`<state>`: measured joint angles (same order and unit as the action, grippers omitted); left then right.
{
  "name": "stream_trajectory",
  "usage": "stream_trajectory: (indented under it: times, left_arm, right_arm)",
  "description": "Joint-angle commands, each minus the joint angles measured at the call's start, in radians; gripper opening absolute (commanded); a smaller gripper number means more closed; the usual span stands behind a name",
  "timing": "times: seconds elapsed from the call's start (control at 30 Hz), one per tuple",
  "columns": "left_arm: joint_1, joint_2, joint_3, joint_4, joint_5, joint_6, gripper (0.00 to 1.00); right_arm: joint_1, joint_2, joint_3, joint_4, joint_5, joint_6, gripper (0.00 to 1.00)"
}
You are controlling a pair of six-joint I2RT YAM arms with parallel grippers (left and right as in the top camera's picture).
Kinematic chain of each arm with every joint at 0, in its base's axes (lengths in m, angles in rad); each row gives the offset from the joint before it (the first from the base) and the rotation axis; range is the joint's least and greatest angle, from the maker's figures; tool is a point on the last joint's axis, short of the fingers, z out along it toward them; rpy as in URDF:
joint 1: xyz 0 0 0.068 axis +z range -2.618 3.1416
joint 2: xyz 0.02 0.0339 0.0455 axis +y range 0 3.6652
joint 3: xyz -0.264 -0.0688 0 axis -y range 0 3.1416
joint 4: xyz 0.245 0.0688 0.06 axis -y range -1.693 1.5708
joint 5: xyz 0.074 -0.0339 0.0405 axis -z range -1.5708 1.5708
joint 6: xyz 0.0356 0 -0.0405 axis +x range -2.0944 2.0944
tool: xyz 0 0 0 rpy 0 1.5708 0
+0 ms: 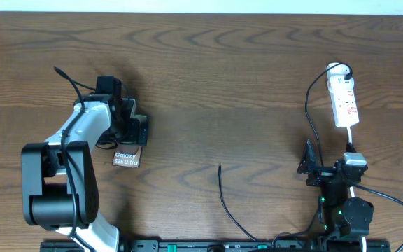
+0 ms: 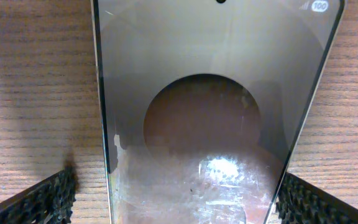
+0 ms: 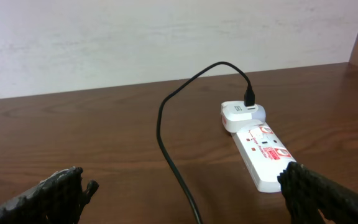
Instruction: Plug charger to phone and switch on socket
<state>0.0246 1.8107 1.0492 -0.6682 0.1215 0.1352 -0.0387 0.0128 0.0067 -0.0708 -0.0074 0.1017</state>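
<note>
The phone (image 2: 197,74) shows a glossy brownish-grey face, dark-edged.

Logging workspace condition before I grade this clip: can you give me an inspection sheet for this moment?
Surface: brown wood-grain table.
Job's things: phone lies flat under the left arm. The socket lies at the right; its switch state is too small to tell. The charger is plugged into a white adapter at the socket's end; its free tip lies mid-table, apart from the phone.
Clutter: nothing seen.
Grippers: left gripper is open, fingers either side of the phone. The right gripper is open, holds nothing and faces the socket.
Cables: white cord leaves the socket toward the right arm.
Surroundings: pale wall behind the table.
</note>
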Motion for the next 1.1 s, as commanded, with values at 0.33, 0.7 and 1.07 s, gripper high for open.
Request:
stream_trajectory:
  times: [0.33,0.7,1.07]
  left_arm:
    - [-0.054,0.0,-0.015,0.009,0.025,0.014,1.0]
    - [-0.059,0.0,-0.015,0.026,-0.029,0.013,1.0]
    - [-0.059,0.0,-0.015,0.03,-0.048,0.014,1.0]
  right_arm:
    - [0.008,-0.004,-0.001,-0.005,-0.003,-0.01,0.99]
    - [0.008,-0.004,-0.001,-0.004,-0.003,-0.01,0.99]
    - [0.008,-0.004,-0.002,-0.004,-0.003,-0.01,0.99]
